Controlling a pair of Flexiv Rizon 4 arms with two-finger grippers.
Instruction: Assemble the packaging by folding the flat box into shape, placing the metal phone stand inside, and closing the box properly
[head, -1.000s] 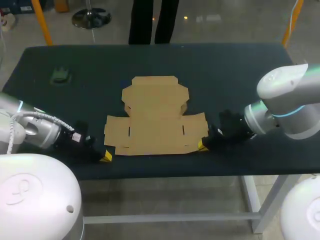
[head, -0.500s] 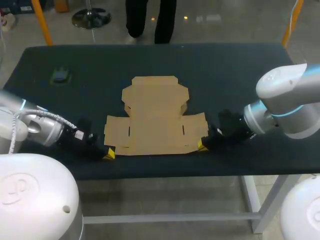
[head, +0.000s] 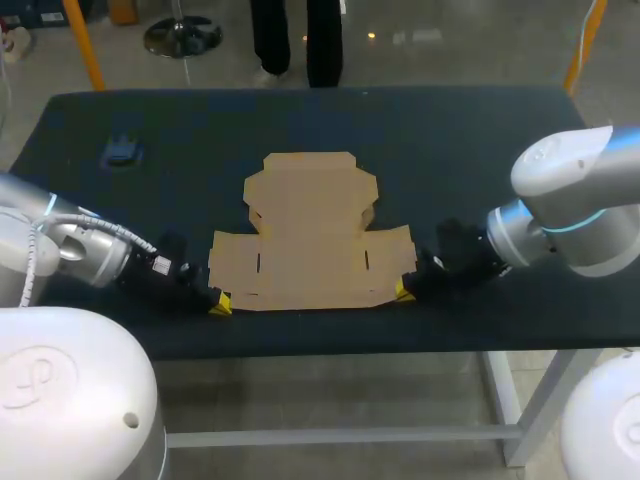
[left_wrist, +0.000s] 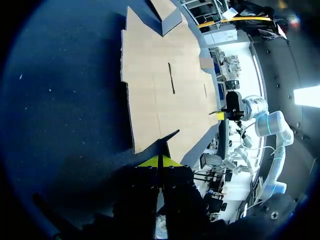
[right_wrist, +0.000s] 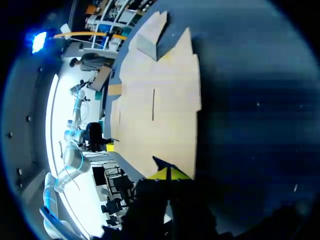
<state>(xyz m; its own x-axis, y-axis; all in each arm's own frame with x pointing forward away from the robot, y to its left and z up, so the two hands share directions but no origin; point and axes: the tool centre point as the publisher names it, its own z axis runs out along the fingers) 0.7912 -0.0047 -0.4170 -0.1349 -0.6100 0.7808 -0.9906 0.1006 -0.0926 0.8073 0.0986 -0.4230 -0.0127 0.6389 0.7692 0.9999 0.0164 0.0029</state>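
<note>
The flat brown cardboard box blank lies unfolded on the dark table. My left gripper is shut, its yellow tips low on the table at the blank's near left corner. In the left wrist view that gripper points its closed tips at the edge of the cardboard. My right gripper is shut too, at the blank's near right corner; in its own view the right gripper meets the cardboard at its edge. The dark metal phone stand sits at the far left.
Open tabletop lies all around the blank, widest at the far right. The near table edge runs just below both grippers.
My left gripper has slid right and slightly forward, up to the blank's near left corner. The right arm and the cardboard have stayed put.
</note>
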